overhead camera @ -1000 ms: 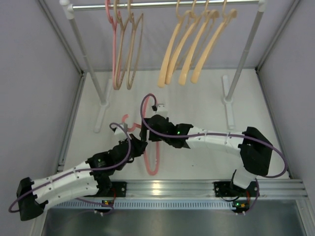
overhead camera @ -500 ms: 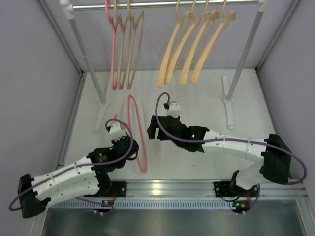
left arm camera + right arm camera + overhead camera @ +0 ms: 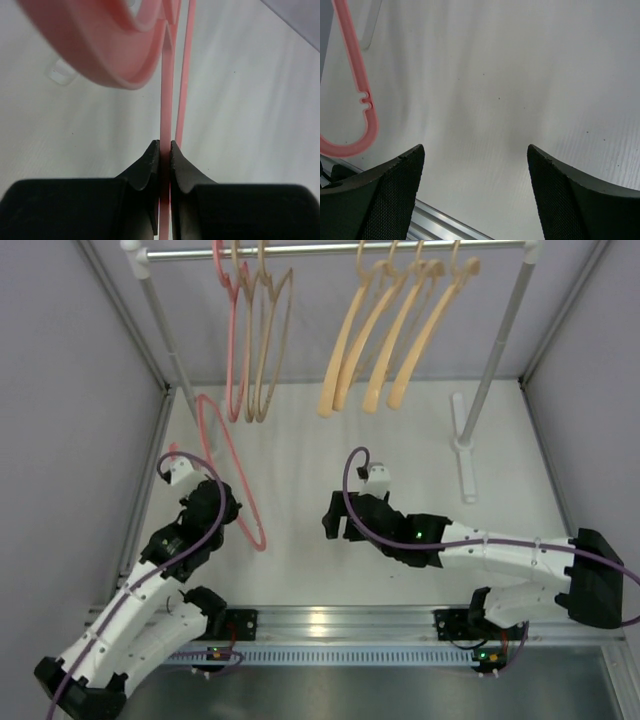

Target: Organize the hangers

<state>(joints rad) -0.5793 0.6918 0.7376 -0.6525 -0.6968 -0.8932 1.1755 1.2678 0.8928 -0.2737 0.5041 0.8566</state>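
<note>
The left gripper (image 3: pixel 165 148) is clamped tight on a thin bar of the pink hanger (image 3: pixel 166 95), held near the left post (image 3: pixel 165 332) (a curved part looms blurred at the lens). The right gripper (image 3: pixel 475 150) stands wide apart and empty. To hang it well, lift the hook over the rail (image 3: pixel 340 250), beside the hung pink hanger (image 3: pixel 231 340), steady any swing, and release only once the hook is seated.

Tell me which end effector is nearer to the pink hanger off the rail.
Left. The left end effector is clamped on the pink hanger; the right end effector is open, apart from it.
</note>
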